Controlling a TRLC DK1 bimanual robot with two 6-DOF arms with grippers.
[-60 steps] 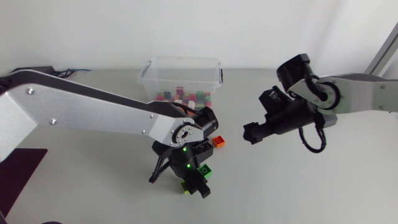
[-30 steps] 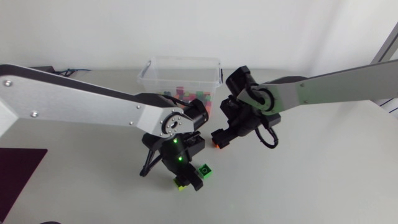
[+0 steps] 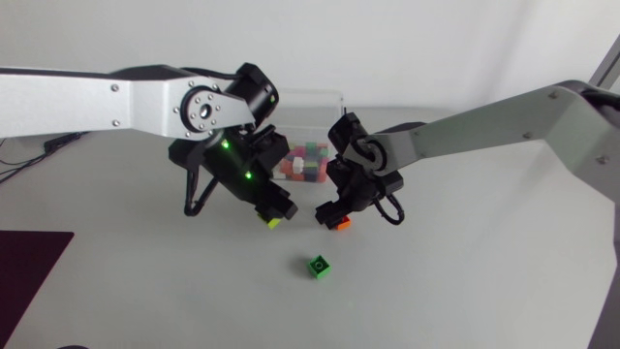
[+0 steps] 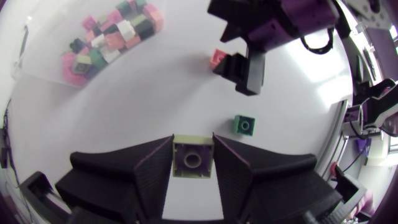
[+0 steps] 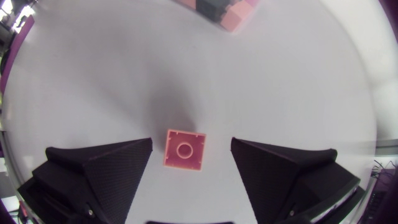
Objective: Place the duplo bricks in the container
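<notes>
My left gripper hangs above the table, shut on a yellow-green duplo brick that sits hollow side up between its fingers. Just to its right my right gripper stands low over a red brick. The right wrist view shows that red brick lying on the table between the open fingers, which do not touch it. A green brick lies alone nearer the table's front. The clear plastic container stands behind both grippers and holds several coloured bricks.
The two grippers are close together in front of the container; from the left wrist, my right gripper is just ahead, beyond the green brick. A dark mat lies at the front left corner.
My left gripper closed on the yellow-green brick and lifted it back toward the container. My right arm swung left and came down around the red brick, its fingers narrowing slightly.
</notes>
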